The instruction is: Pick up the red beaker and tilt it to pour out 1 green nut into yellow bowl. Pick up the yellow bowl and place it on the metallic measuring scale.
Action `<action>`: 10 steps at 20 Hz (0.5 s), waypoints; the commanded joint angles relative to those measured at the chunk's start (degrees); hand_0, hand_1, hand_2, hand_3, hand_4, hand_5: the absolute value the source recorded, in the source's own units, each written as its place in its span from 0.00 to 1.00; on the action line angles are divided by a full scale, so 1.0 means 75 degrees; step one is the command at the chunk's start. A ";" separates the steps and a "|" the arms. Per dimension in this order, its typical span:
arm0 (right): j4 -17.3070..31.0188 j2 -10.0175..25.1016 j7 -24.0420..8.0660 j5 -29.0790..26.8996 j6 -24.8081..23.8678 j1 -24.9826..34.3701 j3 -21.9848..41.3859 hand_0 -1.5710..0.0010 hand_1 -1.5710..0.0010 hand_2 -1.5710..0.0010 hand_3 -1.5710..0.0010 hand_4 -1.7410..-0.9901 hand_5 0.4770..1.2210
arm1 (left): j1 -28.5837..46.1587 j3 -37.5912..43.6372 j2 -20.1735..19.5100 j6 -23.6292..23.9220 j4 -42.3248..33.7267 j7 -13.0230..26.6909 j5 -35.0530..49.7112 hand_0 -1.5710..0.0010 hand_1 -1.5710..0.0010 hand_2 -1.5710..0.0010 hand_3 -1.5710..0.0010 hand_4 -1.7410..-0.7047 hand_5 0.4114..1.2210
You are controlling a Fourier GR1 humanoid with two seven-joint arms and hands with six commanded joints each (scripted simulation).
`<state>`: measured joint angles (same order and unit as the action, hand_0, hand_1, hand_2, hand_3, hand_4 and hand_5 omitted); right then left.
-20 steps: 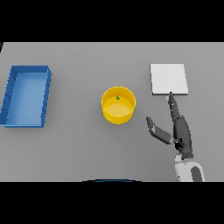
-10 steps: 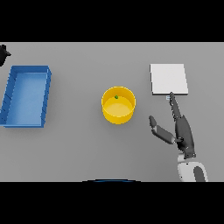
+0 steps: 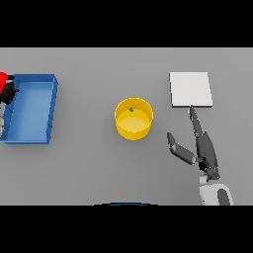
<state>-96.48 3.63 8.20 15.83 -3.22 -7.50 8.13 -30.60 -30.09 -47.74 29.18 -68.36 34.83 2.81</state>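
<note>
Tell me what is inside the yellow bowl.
One small green nut lies in the yellow bowl, near its far rim. The rest of the visible floor is bare; the near wall hides the strip of floor just behind it.

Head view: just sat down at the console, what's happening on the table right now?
The yellow bowl sits mid-table with one green nut inside. The right hand lies open to the right of the bowl, in front of the metallic scale, touching neither bowl. At the far left edge, beside the blue bin, the left hand shows with the red beaker; its grip is unclear. The bowl is not yet on the scale.
</note>
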 commanded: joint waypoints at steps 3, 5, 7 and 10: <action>-0.0110 -0.0039 0.0095 0.0075 -0.0015 -0.0101 0.0092 1.00 1.00 1.00 1.00 0.72 0.26 | -0.0011 -0.0341 -0.0173 -0.0050 0.0127 0.0009 0.0095 0.00 0.00 0.00 0.01 0.07 0.61; -0.0114 -0.0049 0.0027 0.0057 -0.0014 -0.0128 0.0079 1.00 1.00 1.00 1.00 0.73 0.25 | 0.0099 -0.0478 -0.0298 -0.0431 -0.0076 0.0006 0.0173 0.00 0.08 0.09 0.13 0.35 0.52; -0.0080 0.0037 0.0086 -0.0042 -0.0017 -0.0118 -0.0043 1.00 1.00 1.00 1.00 0.74 0.25 | 0.0218 -0.0444 -0.0563 -0.1278 -0.0444 -0.0024 0.0675 0.26 0.40 0.39 0.43 0.60 0.45; -0.0127 -0.0017 0.0043 0.0037 -0.0050 -0.0158 0.0032 1.00 1.00 1.00 1.00 0.74 0.26 | 0.0201 -0.0480 -0.0757 -0.2019 -0.0657 -0.0070 0.1040 0.62 0.69 0.69 0.71 0.80 0.39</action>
<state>-97.43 3.49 8.50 16.11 -3.58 -8.69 8.37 -29.09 -33.70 -53.39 14.03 -73.30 34.28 10.62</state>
